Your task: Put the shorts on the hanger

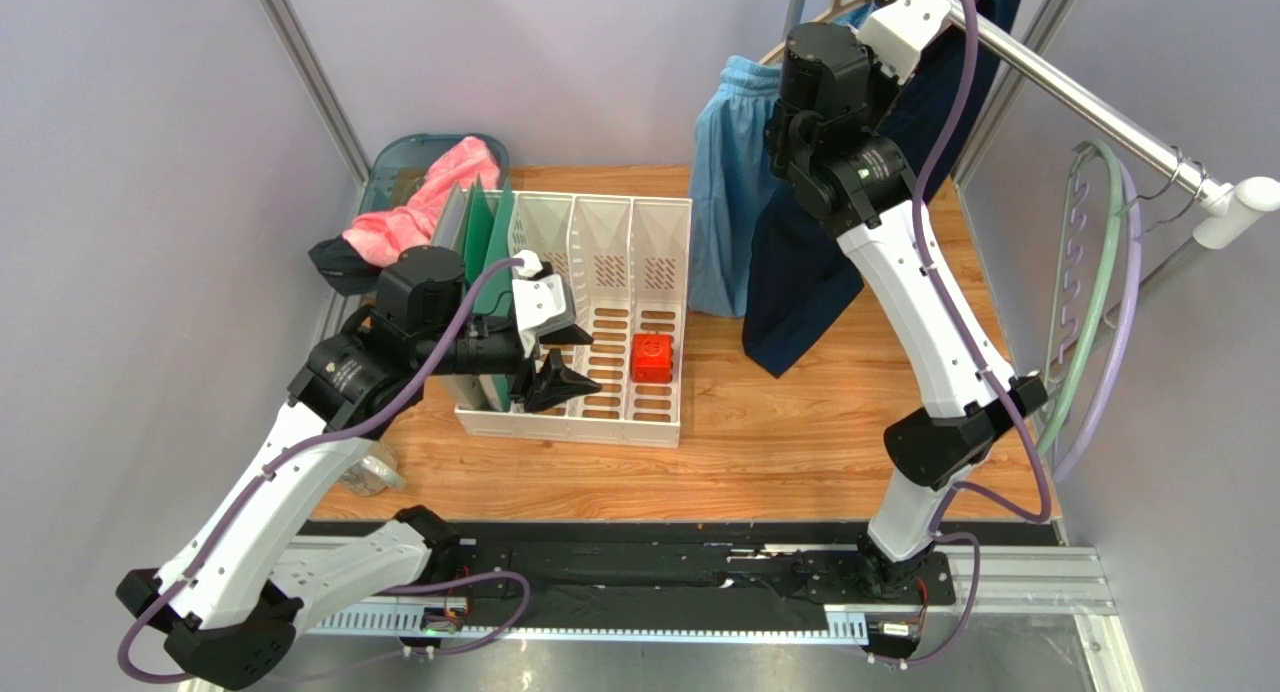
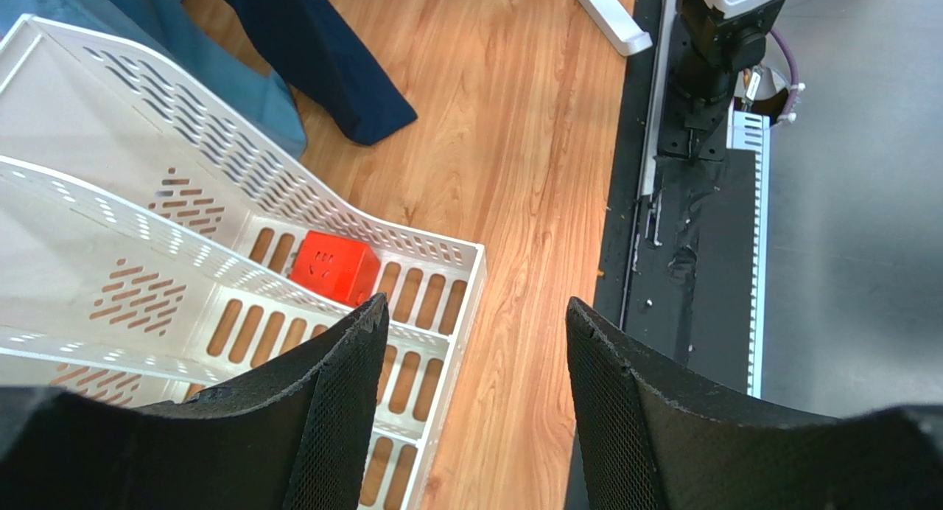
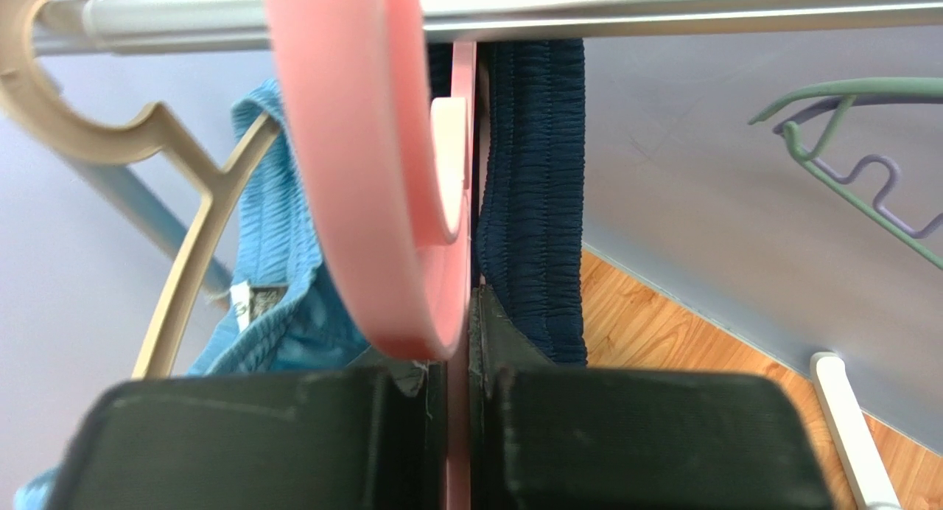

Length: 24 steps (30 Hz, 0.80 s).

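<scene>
Right now my right gripper has its jaws pressed together on the thin stem of the hanger, whose pink hook rises straight up from between the fingers and crosses the rail. The shorts hang just to the right of the jaws, the waistband running vertically alongside the stem (draped on the hanger, I judge, though its bar is hidden). Letting go turns on that hook sitting over the rail above the jaws. My left gripper, jaws spread, hovers well apart over the white tray, so the right arm is nearer.
</scene>
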Each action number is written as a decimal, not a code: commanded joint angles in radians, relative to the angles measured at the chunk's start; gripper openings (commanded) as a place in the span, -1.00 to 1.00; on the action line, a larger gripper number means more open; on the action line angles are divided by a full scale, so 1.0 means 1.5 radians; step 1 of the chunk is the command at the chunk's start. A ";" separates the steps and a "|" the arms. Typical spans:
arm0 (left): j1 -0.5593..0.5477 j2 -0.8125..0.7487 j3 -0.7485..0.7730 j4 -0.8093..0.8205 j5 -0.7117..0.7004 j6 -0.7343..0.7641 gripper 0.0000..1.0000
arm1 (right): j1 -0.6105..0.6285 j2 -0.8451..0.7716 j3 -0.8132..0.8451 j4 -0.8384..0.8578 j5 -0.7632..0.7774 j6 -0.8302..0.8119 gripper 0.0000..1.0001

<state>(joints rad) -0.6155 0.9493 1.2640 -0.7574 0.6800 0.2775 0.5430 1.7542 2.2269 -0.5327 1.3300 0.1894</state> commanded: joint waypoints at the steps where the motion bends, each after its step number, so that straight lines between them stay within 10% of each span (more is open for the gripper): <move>1: -0.004 -0.012 0.002 0.021 0.016 -0.010 0.30 | -0.036 0.011 0.049 0.068 0.020 0.043 -1.00; 24: -0.004 -0.058 -0.031 -0.027 -0.022 0.012 0.32 | -0.096 0.113 0.101 0.025 -0.126 0.184 -1.00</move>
<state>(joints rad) -0.6155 0.8795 1.2282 -0.7883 0.6495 0.2813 0.4187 1.9148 2.3051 -0.5381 1.1641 0.3855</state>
